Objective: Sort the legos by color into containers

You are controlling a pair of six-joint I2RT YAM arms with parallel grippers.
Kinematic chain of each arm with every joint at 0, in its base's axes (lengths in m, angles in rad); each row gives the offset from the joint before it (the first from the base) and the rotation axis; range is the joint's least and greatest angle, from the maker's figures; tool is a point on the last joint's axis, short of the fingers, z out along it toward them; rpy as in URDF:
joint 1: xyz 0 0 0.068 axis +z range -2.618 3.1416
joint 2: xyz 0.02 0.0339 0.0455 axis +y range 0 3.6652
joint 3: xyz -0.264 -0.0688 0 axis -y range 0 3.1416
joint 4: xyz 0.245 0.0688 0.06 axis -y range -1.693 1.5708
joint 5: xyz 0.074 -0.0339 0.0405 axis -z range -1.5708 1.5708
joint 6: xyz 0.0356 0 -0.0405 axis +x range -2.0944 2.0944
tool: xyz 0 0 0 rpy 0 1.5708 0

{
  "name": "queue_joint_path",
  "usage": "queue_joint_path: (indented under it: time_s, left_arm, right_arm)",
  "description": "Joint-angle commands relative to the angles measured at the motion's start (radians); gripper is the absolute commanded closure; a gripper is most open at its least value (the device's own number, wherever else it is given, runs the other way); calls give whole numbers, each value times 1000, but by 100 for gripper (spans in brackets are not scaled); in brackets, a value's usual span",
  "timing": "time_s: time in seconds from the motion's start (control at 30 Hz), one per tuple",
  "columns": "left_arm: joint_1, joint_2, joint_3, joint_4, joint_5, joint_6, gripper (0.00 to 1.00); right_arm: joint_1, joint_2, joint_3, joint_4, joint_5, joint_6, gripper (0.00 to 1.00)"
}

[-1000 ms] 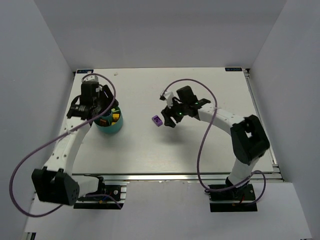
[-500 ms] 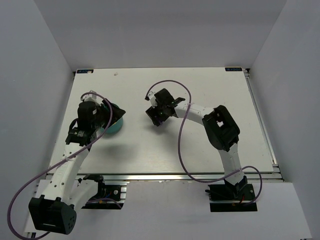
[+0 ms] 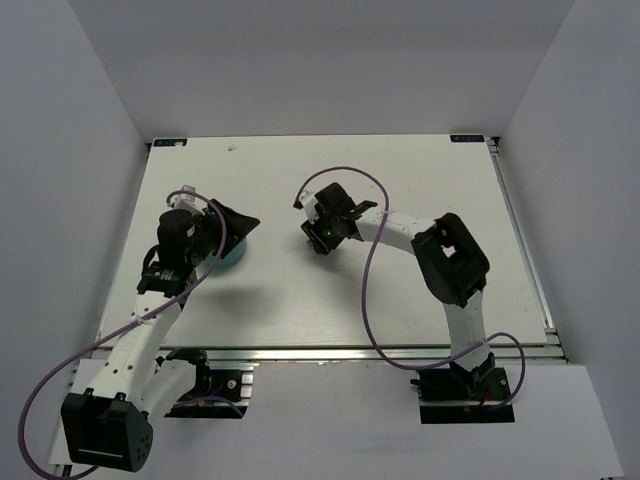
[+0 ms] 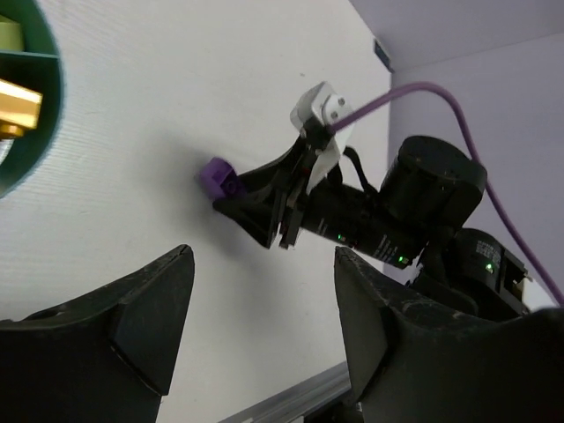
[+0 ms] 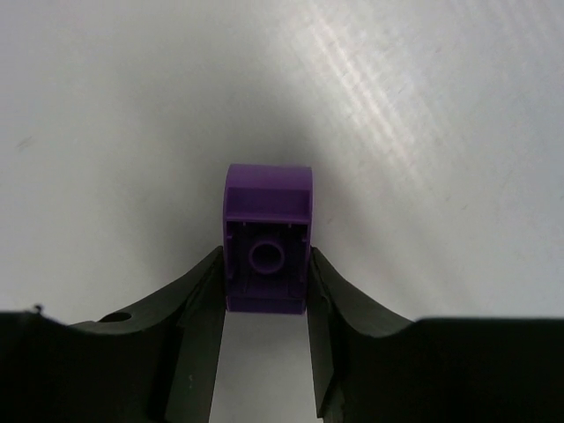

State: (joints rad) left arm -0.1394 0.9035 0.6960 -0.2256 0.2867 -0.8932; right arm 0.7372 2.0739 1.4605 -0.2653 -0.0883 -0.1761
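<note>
Left side: the left pincer (image 3: pixel 232 222) hangs over the teal bowl (image 3: pixel 236 257) near the left part of the bench (image 3: pixel 400 180). From the top view the pincer and wrist cover most of the bowl, and only a sliver of its near rim shows. In the left wrist view its two fingers (image 4: pixel 132 308) stand apart with bare bench between them and nothing held.

Bowl contents: at the upper left corner of the left wrist view, part of the bowl's rim and one divider are visible. A yellow brick (image 4: pixel 18 101) lies in one compartment and a lime green brick (image 4: pixel 7 35) in the compartment next to it. The other compartments are out of view.

Centre: the purple brick (image 5: pixel 267 233) is on open bench, well apart from the bowl and to its right. The top view shows only a sliver of it, as the right pincer hides the rest.

Right side: the right arm reaches leftward across the bench, with a purple cable (image 3: pixel 340 172) looping above it. The right pincer (image 5: pixel 266 264) is clamped on the purple brick, one finger pressed to each side of its lower half. The brick's hollow underside faces the wrist camera. Seen from the left wrist, the brick sits at the pincer's tip, down at the bench surface; whether it is lifted clear cannot be told
</note>
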Motion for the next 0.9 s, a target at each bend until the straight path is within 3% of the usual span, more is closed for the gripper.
queue_joint_path:
  time_s: [0.0,0.23,0.57,0.87]
  left_arm:
    - [3,9,-32,136,97,-70,26]
    - [-46,126,-47,262,184,-119,22]
    - [-252,294,-20,474,210,-184,22]
    - [-295,331,-6,444,204,-174,28]
  right_arm:
    - [-25,-191,-89,87,-141,-77,100]
    - [-47,-455,-282,138,-549,-313,100]
    - [-45,-520,-299,117,-620,-333,100]
    - [-45,-534,-275,123,-630,-313,100]
